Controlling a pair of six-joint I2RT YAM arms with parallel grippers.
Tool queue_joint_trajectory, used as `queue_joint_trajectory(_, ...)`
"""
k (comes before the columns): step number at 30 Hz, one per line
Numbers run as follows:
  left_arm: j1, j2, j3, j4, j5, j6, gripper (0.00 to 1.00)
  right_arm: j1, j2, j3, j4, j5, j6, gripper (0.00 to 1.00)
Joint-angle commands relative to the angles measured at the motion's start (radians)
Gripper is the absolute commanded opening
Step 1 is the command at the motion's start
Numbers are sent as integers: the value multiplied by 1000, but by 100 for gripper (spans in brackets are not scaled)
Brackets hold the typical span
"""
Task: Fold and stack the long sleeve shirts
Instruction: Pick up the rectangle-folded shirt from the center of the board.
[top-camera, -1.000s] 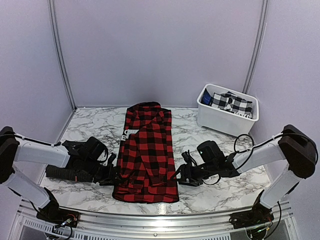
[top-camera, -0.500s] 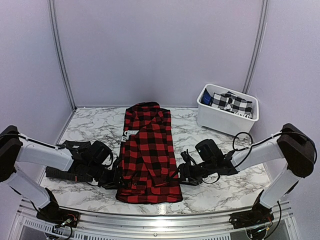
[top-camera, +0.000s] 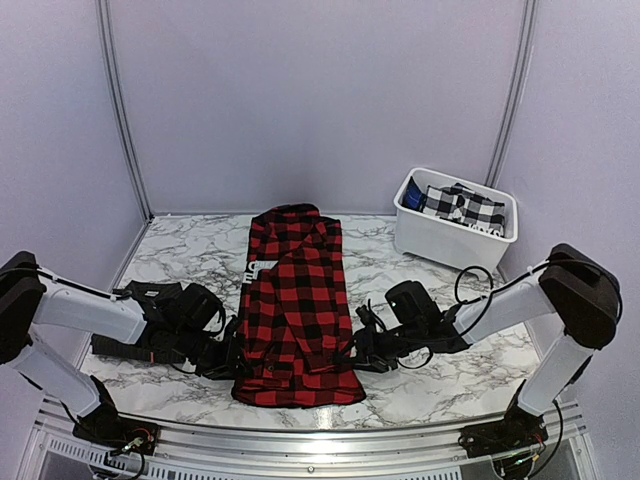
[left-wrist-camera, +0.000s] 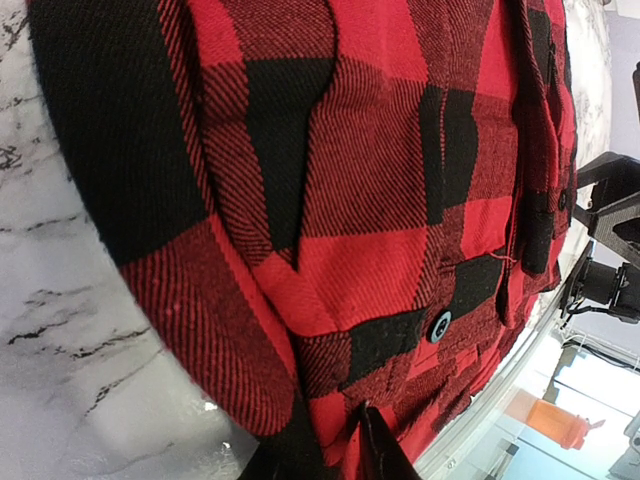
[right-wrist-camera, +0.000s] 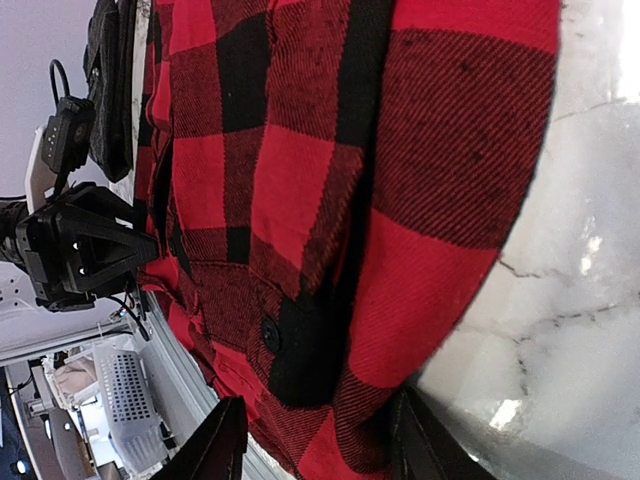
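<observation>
The red-and-black flannel shirt (top-camera: 297, 300) lies folded lengthwise in the middle of the table, collar at the far end. My left gripper (top-camera: 232, 358) sits low at its near left edge. In the left wrist view my left gripper (left-wrist-camera: 335, 445) is closing on a fold of the flannel shirt (left-wrist-camera: 340, 180) near a grey button. My right gripper (top-camera: 352, 355) is at the near right edge. In the right wrist view my right gripper (right-wrist-camera: 320, 440) is open, its fingers (right-wrist-camera: 225, 445) straddling the flannel shirt's (right-wrist-camera: 300, 170) edge. A black shirt (top-camera: 125, 345) lies under my left arm.
A white bin (top-camera: 440, 240) holding black-and-white checked cloth stands at the back right. The table's near metal rail (top-camera: 300, 440) runs just below the shirt's hem. Marble tabletop (top-camera: 190, 250) shows on both sides of the shirt.
Both grippers have narrowed at the shirt's near corners, the left one closing onto the cloth. The right gripper has slid a little left onto the shirt's edge.
</observation>
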Motion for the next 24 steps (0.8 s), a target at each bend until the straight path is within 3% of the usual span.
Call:
queue_joint_trajectory(1,-6,13,-15,13,17,-4,22,12,46,33,28,-10,29,47)
queue_joint_trajectory(10,-6,6,-14,14,23,-3,20,20,83,79,-17,-6,18,44)
queue_joint_trajectory(24,-6,-32,1,42,47,5,12,38,103,143,-94,-10,-7,8)
